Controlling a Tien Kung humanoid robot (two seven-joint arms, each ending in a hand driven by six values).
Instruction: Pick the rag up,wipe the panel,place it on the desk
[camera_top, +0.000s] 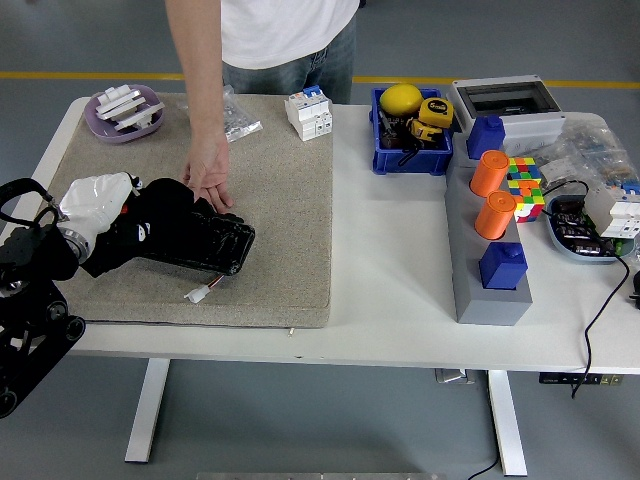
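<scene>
The black glossy panel (215, 240) lies on the beige felt mat (270, 190) at the left of the table. My left hand (100, 205), white with a black arm behind it, is shut on the black rag (150, 228) and presses it onto the panel's left half. A person's hand (207, 172) rests with its fingertips on the panel's far edge and holds it in place. A small white connector (196, 293) on wires hangs from the panel's front edge. My right hand is out of view.
A purple dish (125, 110) with white parts and a plastic bag (238, 118) lie at the mat's back. A white breaker (308, 110), a blue bin (410, 128), a grey block with orange cylinders (490, 200) and blue cubes stand to the right.
</scene>
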